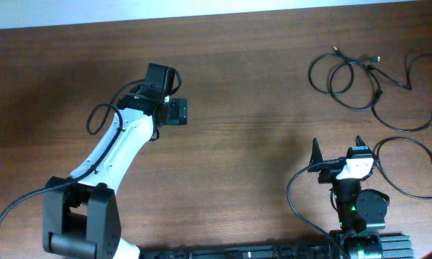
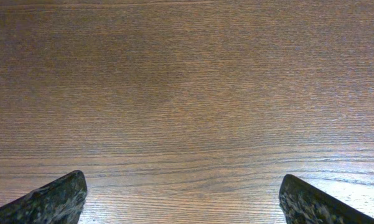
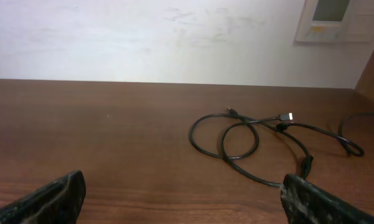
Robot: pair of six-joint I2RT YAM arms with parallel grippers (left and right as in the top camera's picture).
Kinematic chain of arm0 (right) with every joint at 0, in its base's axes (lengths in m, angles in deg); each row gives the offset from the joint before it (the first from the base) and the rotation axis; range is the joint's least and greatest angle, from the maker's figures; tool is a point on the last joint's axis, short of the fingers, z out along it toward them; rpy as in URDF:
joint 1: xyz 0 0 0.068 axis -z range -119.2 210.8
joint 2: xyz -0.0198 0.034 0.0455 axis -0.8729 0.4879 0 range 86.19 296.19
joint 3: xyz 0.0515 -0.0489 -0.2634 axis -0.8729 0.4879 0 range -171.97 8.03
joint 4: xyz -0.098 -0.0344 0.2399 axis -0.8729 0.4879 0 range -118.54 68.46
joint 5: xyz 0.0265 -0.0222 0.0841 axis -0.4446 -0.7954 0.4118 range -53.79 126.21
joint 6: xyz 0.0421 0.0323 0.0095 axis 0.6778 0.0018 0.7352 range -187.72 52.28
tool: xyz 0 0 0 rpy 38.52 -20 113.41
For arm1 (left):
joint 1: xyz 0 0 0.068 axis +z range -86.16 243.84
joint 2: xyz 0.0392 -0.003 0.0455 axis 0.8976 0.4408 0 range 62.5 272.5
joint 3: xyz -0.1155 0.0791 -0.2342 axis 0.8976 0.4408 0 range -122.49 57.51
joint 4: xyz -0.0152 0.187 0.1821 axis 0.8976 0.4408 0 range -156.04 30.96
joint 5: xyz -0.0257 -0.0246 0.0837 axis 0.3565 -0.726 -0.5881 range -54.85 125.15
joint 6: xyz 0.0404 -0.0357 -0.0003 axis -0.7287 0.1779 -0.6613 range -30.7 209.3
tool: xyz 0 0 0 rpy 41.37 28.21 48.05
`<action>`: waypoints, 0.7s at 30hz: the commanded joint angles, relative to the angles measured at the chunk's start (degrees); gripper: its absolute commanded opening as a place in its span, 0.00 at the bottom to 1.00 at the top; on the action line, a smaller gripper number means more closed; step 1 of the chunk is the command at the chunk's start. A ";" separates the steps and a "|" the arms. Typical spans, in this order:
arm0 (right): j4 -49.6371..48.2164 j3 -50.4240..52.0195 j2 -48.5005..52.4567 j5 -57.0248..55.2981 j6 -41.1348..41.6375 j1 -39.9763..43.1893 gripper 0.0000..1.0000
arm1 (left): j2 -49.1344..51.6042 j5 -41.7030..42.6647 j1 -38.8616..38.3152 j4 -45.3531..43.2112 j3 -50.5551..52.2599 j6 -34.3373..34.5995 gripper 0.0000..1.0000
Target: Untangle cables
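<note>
The cables lie in loose loops at the table's far right. One makes two overlapping loops (image 1: 343, 78) with small plug ends. A second (image 1: 410, 108) curves beside it, and a third (image 1: 411, 167) arcs near the right edge. The looped cable also shows in the right wrist view (image 3: 236, 134), ahead and to the right of my fingers. My right gripper (image 1: 338, 147) (image 3: 183, 199) is open and empty, near the front edge and in front of the loops. My left gripper (image 1: 174, 111) (image 2: 183, 199) is open and empty over bare wood, far left of the cables.
The wooden table (image 1: 259, 144) fills the overhead view. Thicker black wires (image 1: 97, 119) hang from the left arm and the right arm (image 1: 295, 194). A pale wall (image 3: 143, 37) with a white panel (image 3: 336, 18) stands behind the table's far edge.
</note>
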 commanded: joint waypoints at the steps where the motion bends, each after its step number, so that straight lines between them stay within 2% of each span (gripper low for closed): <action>1: 0.35 0.28 -0.66 -0.90 0.50 -0.52 0.99 | 0.44 -0.83 0.28 -0.07 -0.26 -0.90 0.99; 21: 0.35 0.28 -0.66 -0.90 0.50 -0.52 0.99 | 2.91 -0.85 0.28 0.35 -0.26 -0.92 0.99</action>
